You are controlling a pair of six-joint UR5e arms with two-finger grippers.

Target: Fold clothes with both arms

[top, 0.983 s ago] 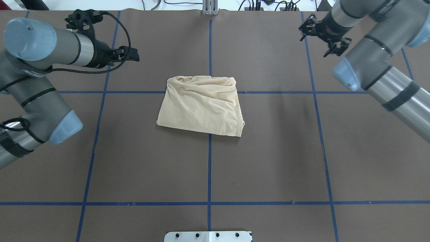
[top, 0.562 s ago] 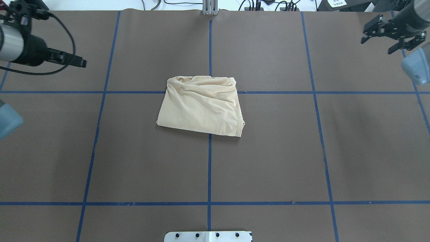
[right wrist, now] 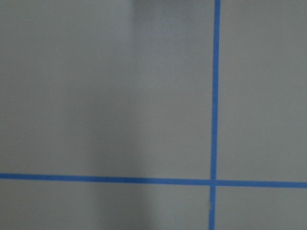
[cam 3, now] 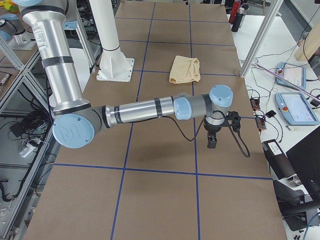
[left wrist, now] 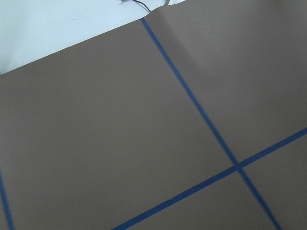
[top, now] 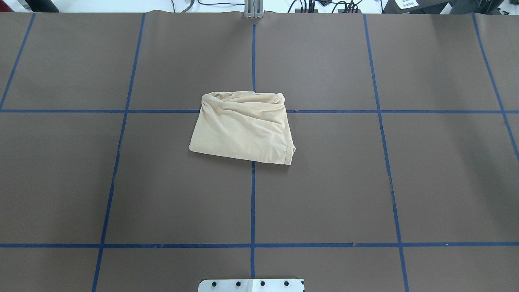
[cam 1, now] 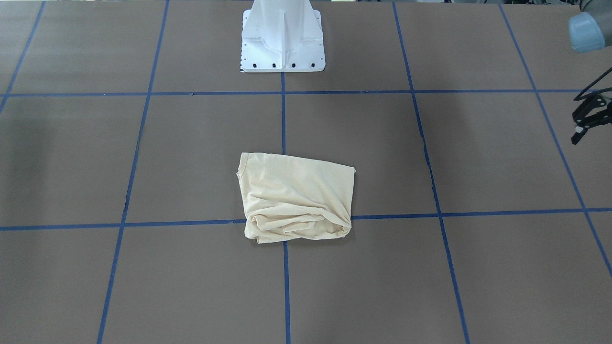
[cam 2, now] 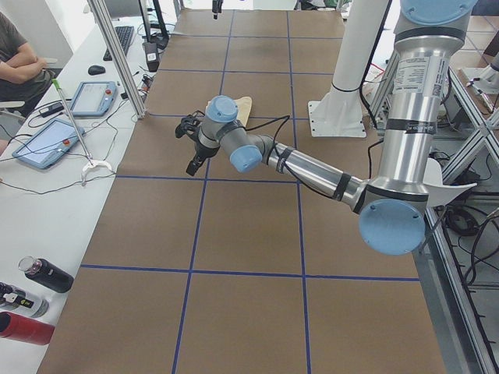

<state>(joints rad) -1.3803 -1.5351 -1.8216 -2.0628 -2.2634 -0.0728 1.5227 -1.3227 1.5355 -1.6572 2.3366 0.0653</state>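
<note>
Left pincer [cam 1: 587,119] and right pincer [cam 3: 212,142] hover over table [top: 365,182], opening impossible to tell. Folded shirt [top: 243,127] lies well apart from both.

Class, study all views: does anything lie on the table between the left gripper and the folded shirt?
Nothing visible does. Between the left gripper and the shirt lies only bare brown table with blue tape lines.

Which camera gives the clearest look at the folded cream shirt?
Overhead exterior: the cream shirt lies whole, centred and unobstructed. Front-facing shows it nearly as well. Side views show it small and far. Wrist cameras see only table.
</note>
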